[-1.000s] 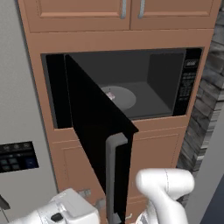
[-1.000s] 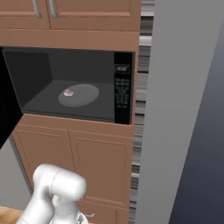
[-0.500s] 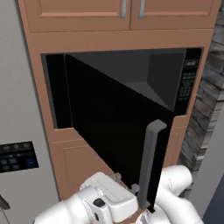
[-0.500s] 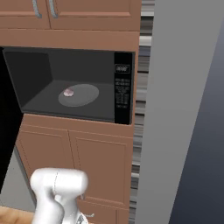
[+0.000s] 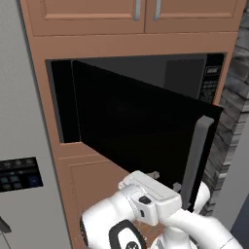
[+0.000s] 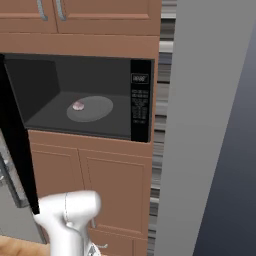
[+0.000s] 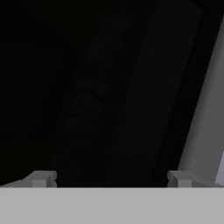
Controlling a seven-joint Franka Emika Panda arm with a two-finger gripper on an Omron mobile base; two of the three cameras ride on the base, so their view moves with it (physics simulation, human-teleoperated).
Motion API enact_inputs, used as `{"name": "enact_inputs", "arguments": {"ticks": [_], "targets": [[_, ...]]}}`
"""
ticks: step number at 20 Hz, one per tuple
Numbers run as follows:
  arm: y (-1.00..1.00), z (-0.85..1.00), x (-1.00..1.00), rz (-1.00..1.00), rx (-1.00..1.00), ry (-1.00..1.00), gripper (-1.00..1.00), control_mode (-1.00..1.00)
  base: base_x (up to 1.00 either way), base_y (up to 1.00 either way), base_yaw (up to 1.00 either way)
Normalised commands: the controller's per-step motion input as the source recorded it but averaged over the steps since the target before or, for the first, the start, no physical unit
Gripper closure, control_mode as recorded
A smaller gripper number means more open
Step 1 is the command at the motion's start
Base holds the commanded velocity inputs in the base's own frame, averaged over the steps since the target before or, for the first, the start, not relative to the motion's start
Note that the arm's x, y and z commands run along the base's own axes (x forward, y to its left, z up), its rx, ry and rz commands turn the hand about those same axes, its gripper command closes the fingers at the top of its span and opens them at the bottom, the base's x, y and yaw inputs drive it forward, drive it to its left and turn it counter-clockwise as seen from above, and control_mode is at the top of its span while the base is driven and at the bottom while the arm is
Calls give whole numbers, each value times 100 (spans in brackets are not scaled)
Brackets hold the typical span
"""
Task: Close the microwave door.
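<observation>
Glossy black microwave door [image 5: 131, 126] hangs partly open, hinged at left, its vertical grey bar handle [image 5: 195, 160] on the free edge. Two-finger gripper [image 7: 109, 178] sits spread apart against the door, clamping nothing. Built-in black microwave [image 6: 141, 100] holds a round grey turntable plate [image 6: 90, 108].

The door [image 5: 141, 131] has swung further toward the microwave [image 6: 90, 95], and the arm has come up behind it.
</observation>
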Motion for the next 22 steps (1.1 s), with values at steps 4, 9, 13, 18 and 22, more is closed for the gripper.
{"name": "enact_inputs", "arguments": {"ticks": [4, 9, 13, 18, 22], "targets": [[-59, 0, 53, 6, 0, 0, -100, -100, 0, 0, 0], [-53, 5, 52, 9, 0, 0, -100, -100, 0, 0, 0], [-55, 2, 61, 11, 0, 0, -100, -100, 0, 0, 0], [-54, 2, 63, 11, 0, 0, -100, -100, 0, 0, 0], [-45, 1, 58, 11, 0, 0, -100, -100, 0, 0, 0]]}}
